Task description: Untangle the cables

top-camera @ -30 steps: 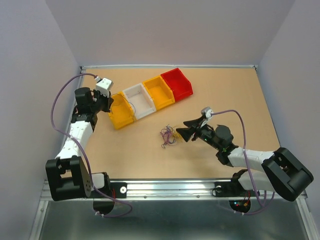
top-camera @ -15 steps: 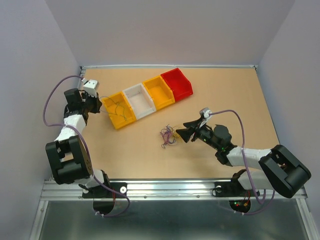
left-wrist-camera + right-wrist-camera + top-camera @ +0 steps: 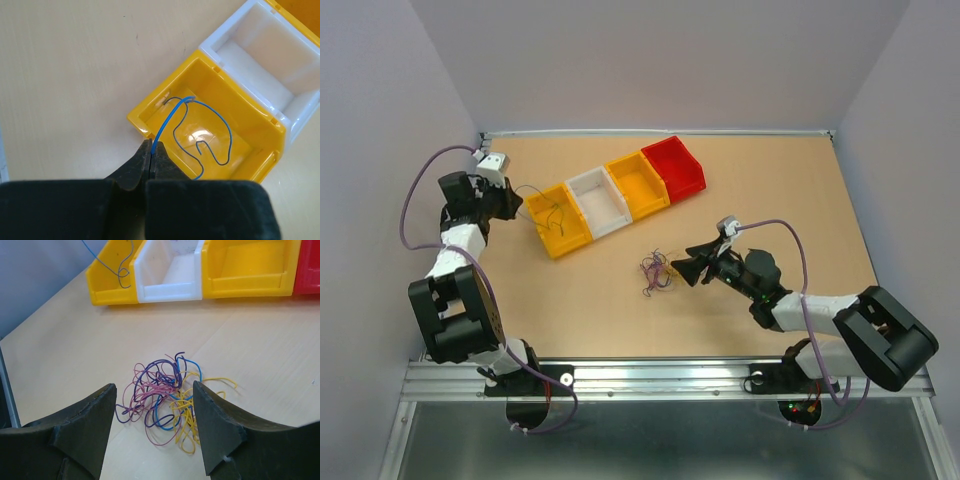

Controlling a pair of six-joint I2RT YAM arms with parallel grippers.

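Left fingers pinch blue wire trailing into yellow bin.

The left arm is bent sharply above its base, forearm reaching away from the near edge. Its left gripper points to the right, jaws pressed together and pinching a blue wire at their tips. The right arm lies low and stretched to the left, and the right gripper is held nearly level with its jaws spread well apart.
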